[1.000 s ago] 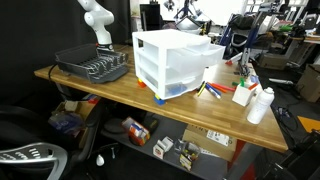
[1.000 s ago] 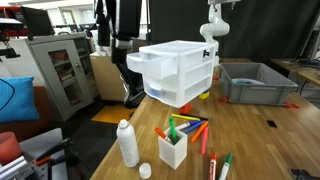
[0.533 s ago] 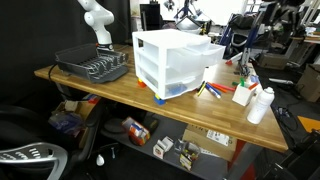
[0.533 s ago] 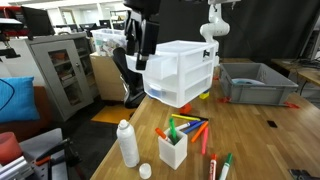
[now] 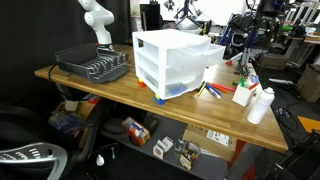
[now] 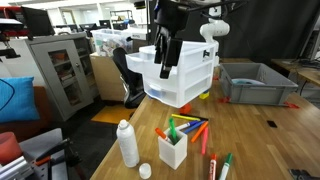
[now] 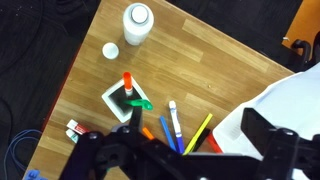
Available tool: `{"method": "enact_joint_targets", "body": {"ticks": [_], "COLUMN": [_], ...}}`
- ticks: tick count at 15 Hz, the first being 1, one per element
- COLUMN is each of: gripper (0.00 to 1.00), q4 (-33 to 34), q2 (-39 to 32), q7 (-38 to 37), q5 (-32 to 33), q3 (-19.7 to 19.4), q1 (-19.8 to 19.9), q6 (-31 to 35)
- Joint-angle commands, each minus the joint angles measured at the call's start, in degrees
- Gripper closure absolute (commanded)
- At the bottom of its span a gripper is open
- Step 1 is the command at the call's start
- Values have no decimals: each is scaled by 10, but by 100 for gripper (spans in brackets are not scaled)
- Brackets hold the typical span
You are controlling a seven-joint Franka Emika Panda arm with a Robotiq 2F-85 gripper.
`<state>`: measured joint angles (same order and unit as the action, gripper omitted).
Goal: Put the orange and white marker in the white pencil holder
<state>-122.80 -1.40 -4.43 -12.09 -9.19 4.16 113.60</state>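
We tag this as a robotics lab or workshop. A wooden workbench (image 5: 110, 88) has a white robot arm (image 5: 95, 22) at its far end and boxes and loose parts (image 5: 170, 148) piled underneath. A grey metal cabinet (image 6: 60, 68) and an office chair (image 6: 125, 75) stand beside it. Cluttered equipment desks (image 5: 285, 45) fill the open room behind.
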Motion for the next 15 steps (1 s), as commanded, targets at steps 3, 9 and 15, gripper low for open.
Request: {"method": "enact_joint_targets", "body": {"ticks": [3,9,15], "gripper": [0,0,0], "q4": [-1,65,153], "q2": [4,-65,-182], "q7": [0,-64,-160], "q5": [0,8,7], "q3": [9,13,5], "q1": [10,7,7], "q6": [-2,23,63]}}
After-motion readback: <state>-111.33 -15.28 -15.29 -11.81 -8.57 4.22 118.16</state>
